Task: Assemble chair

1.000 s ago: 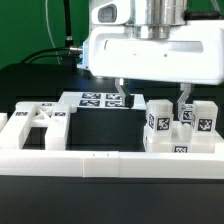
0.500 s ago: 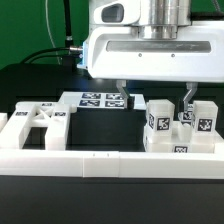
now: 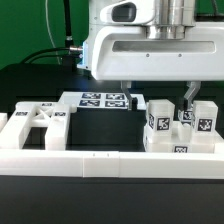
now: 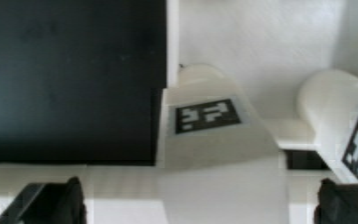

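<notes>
My gripper (image 3: 158, 98) hangs open over the chair parts on the exterior view's right, its two dark fingers (image 3: 128, 97) spread wide. Below the gap stands a white tagged block (image 3: 158, 122), with a second tagged block (image 3: 203, 118) beside it. In the wrist view the gripper (image 4: 201, 205) has the first block (image 4: 208, 130) lying between its fingertips (image 4: 51, 200), untouched on either side, and the second piece (image 4: 350, 125) sits at the edge. The X-braced seat (image 3: 40, 122) rests at the exterior view's left.
The marker board (image 3: 100, 100) lies flat on the black table (image 3: 100, 125) behind the parts. A long low white border wall (image 3: 90, 160) runs along the front. A green backdrop and cables stand behind the arm.
The gripper has shifted a little toward the exterior view's right, staying open. The parts have not moved.
</notes>
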Motion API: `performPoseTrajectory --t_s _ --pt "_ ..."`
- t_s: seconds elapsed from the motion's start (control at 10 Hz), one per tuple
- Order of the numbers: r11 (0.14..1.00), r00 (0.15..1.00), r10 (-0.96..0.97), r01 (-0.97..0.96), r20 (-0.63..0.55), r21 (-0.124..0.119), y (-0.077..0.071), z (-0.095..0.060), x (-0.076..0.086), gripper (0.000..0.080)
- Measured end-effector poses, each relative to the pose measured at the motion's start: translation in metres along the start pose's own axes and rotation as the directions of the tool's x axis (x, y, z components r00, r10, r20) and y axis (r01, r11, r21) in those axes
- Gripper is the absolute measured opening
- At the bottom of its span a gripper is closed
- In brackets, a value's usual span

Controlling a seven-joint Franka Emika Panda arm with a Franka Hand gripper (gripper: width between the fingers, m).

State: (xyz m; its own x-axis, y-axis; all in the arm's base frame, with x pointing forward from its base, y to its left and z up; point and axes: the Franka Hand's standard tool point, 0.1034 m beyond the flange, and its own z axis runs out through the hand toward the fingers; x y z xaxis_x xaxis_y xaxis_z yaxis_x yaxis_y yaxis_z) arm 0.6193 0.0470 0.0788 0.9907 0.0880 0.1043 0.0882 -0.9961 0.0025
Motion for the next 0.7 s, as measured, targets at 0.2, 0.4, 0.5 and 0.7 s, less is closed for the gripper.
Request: performPoseTrajectory --t_s 0.2,0.4,0.5,0.7 --pt "1.0 1.0 -0.004 0.004 0.002 -0.003 0.0 0.001 -0.0005 0.0527" --pt "1.0 1.0 0.007 -0.007 0.003 -0.005 -0.0006 0.0011 -0.0006 0.0392" --pt "1.0 1.0 0.027 -0.027 0.003 -0.005 -0.0004 0.001 -0.0006 0.0288" --pt "0.99 0.99 0.139 -0.139 0.002 -0.003 -0.0006 0.001 -0.0005 0.0288"
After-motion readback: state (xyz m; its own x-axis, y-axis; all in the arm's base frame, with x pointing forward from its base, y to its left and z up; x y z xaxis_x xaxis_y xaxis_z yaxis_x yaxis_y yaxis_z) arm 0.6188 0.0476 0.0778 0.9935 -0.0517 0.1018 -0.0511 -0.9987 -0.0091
